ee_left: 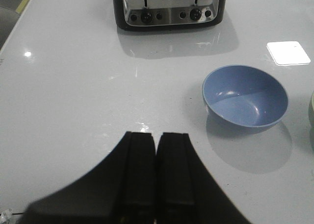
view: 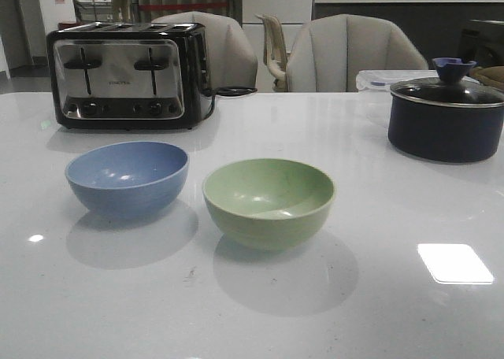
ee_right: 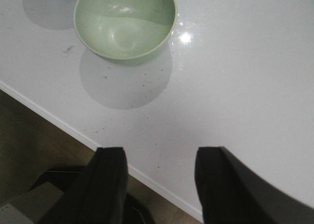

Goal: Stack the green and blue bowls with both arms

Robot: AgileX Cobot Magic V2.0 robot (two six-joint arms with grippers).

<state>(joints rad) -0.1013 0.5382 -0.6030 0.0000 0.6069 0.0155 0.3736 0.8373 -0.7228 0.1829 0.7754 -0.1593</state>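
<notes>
Blue bowl [view: 127, 178] was dusty blue, plain, glossy. Green bowl [view: 268, 202] was pale sage green, faint darker streaks on outside. Worktop [view: 394, 217] was glossy white, few dark specks. Toaster [view: 126, 75] was black with brushed silver front, black knobs. Pot [view: 446, 120] was dark navy, silver rim, blue knob. Fingers [ee_left: 140, 170] of both arms were black.

We see the table [view: 394, 312] from the front, low; each wrist camera looks down, sharing one bowl with it.
</notes>
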